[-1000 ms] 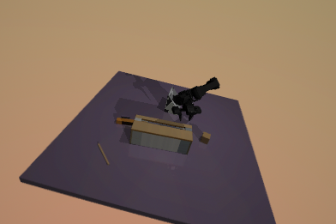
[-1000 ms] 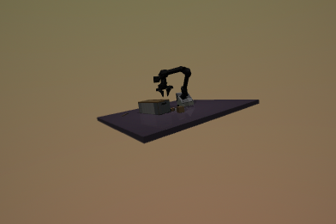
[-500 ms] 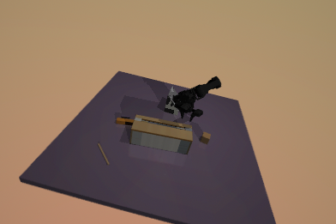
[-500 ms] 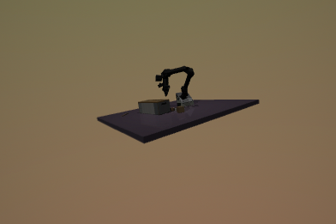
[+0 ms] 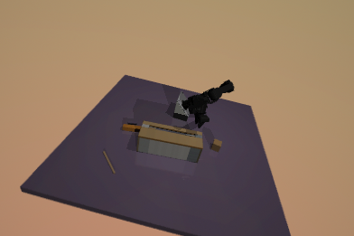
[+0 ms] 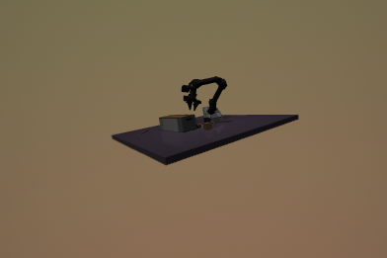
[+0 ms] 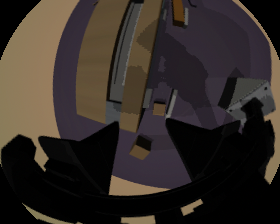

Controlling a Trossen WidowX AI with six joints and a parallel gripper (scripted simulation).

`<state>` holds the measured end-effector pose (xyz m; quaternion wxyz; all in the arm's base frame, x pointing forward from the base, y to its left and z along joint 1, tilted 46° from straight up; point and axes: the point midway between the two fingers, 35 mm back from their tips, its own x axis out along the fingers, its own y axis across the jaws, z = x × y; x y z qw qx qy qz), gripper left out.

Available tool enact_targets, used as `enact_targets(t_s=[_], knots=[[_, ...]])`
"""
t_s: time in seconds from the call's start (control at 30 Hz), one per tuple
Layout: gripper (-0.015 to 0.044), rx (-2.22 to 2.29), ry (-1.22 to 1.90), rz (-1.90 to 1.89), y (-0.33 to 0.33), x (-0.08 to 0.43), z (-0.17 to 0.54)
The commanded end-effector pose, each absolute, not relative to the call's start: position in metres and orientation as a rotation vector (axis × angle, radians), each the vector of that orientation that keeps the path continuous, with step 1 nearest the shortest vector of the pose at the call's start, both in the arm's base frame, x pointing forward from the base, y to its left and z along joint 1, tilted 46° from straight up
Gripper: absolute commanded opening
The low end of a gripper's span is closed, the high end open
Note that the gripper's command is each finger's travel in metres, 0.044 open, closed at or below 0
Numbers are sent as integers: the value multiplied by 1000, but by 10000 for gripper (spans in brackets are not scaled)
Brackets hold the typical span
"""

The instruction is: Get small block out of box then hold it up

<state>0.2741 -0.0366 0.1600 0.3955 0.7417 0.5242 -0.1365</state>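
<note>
One small block (image 5: 217, 145) seen lying out on the purple worktop (image 5: 235, 187), just beside the box's (image 5: 169, 147) right end, pincer (image 6: 192, 102) held spread and empty above the box, thin stick (image 5: 108, 162) left lying off to the box's other side.

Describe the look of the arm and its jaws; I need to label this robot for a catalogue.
The arm is matte black all over, built of slim jointed links rising from a pale grey, wedge-shaped base. The gripper is black too, ending in two tapered, pointed jaws that fill the wrist view as dark wedges. No cables, lettering or coloured markings show at this size.
</note>
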Motion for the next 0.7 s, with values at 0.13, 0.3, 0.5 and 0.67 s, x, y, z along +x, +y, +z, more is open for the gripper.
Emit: enact_targets(t_s=[0.13,0.3,0.5,0.67], knots=[[285,2705,1151,-1073,-26,260,165],[285,2920,1049,-1296,-24,257,166],[285,3164,889,-1575,-22,255,168],[285,3301,768,-1767,-21,253,169]])
